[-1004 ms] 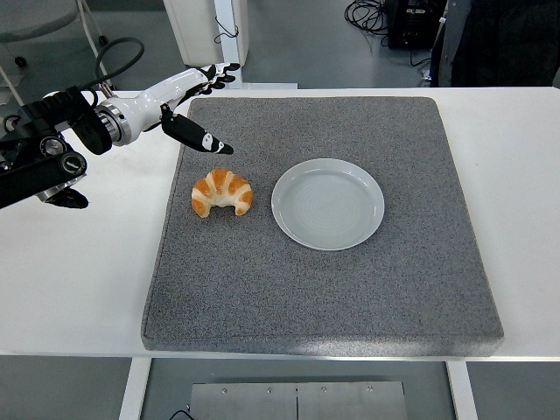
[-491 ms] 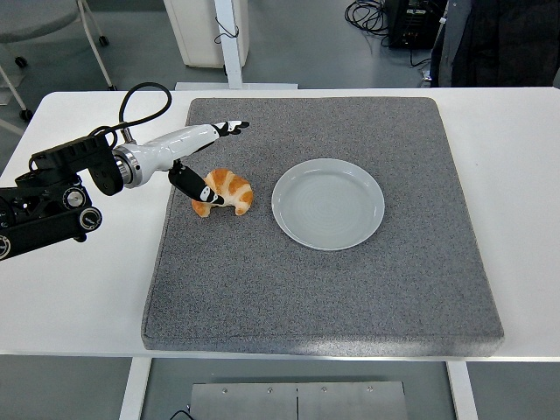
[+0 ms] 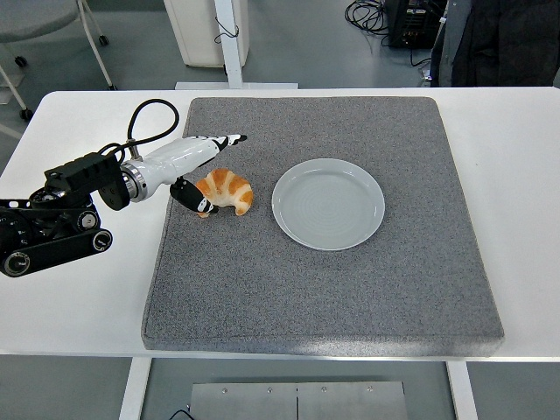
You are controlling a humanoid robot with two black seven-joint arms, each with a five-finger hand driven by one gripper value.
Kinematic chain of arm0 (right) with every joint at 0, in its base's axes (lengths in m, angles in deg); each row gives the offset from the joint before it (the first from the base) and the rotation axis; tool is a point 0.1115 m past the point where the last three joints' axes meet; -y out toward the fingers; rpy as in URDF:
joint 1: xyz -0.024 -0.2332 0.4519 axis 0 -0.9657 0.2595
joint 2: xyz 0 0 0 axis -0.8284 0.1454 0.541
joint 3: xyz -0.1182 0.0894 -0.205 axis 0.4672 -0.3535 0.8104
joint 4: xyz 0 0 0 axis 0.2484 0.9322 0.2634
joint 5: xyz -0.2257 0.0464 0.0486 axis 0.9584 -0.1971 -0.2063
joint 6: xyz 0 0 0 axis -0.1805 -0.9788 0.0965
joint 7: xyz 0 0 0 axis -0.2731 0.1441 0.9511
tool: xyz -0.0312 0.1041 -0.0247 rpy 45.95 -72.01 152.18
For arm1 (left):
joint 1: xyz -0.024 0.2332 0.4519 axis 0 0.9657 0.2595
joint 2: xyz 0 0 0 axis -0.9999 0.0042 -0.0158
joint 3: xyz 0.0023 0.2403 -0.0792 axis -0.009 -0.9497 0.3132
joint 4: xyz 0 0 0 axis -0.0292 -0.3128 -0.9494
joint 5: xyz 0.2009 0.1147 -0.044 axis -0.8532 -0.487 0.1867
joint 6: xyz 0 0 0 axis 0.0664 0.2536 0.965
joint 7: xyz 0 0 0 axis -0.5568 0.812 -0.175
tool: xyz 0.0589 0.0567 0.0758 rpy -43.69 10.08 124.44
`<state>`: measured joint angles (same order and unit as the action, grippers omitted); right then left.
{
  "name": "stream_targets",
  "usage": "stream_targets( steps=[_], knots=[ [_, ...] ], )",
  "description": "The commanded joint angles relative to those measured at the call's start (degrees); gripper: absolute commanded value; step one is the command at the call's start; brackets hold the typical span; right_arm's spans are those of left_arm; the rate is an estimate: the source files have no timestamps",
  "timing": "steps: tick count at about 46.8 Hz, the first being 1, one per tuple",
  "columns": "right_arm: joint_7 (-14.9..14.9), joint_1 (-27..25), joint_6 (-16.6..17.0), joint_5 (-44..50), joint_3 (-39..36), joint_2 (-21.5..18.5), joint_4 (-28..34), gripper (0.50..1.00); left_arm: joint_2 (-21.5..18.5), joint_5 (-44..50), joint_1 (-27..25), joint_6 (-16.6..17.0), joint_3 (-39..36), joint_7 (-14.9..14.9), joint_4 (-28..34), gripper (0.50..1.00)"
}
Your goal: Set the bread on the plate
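Note:
A golden croissant (image 3: 229, 191) lies on the grey mat (image 3: 332, 297), just left of an empty pale blue plate (image 3: 328, 204). My left hand (image 3: 210, 171), white with black fingertips, comes in from the left and is at the croissant's left end. Its thumb (image 3: 194, 199) is low against the croissant's left tip, and its fingers (image 3: 220, 140) stretch out straight over the mat behind the croissant. The hand is open and nothing is lifted. The right arm does not show.
The mat covers most of the white table (image 3: 525, 175). My left arm's black forearm (image 3: 52, 219) lies over the table's left part. Dark cloth hangs at the top right, beyond the table.
My left hand has come down and forward from behind the mat's left corner to the croissant, and the thumb now sits at its left tip. The croissant and the plate have not moved.

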<state>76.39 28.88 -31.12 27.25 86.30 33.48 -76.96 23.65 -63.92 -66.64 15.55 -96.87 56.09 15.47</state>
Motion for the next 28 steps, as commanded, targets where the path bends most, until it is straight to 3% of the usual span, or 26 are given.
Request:
stream_targets(
  steps=[1, 15, 28],
  knots=[
    [0.0, 0.0, 0.0, 0.0, 0.0, 0.0, 0.0, 1.000, 0.4, -0.6, 0.5, 0.6, 0.0, -0.2, -1.1, 0.992],
    [0.0, -0.1, 0.0, 0.0, 0.0, 0.0, 0.0, 1.000, 4.6, -1.7, 2.1, 2.0, 0.0, -1.1, -5.5, 0.990],
    [0.0, 0.0, 0.0, 0.0, 0.0, 0.0, 0.0, 1.000, 7.8, -1.9, 3.3, 3.6, 0.0, -3.9, -10.2, 0.990]
  ],
)
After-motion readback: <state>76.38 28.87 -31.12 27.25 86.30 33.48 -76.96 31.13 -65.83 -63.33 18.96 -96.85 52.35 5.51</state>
